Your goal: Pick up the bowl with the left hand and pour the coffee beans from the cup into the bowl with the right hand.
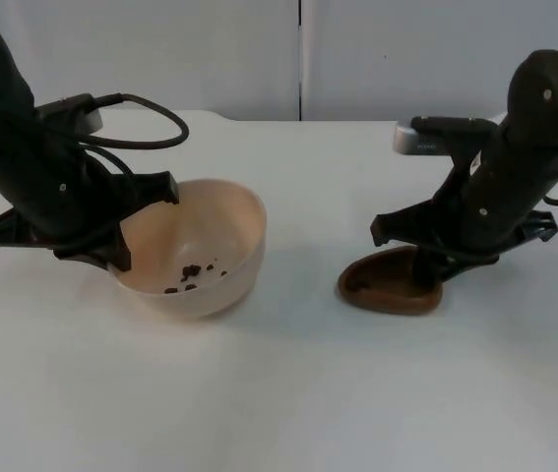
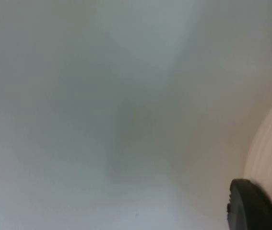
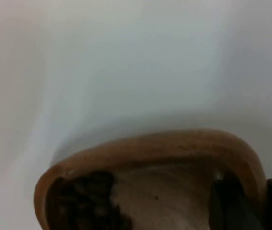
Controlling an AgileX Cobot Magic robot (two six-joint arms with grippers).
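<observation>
A cream bowl (image 1: 205, 236) is left of centre, tipped so its mouth faces left and up. A few coffee beans (image 1: 190, 273) lie in its low side. My left gripper (image 1: 121, 244) is shut on the bowl's left rim. The bowl's wall (image 2: 270, 148) stands beside one black fingertip (image 2: 251, 206) in the left wrist view. A brown wooden cup (image 1: 387, 285) hangs tilted just above the table, a hand's width right of the bowl. My right gripper (image 1: 434, 267) is shut on the cup's right rim. Inside the cup (image 3: 164, 148), dark beans (image 3: 85, 201) are heaped at the low end.
The white table top (image 1: 288, 393) spreads out in front of both objects. The grey partition wall (image 1: 298, 59) closes it off at the back.
</observation>
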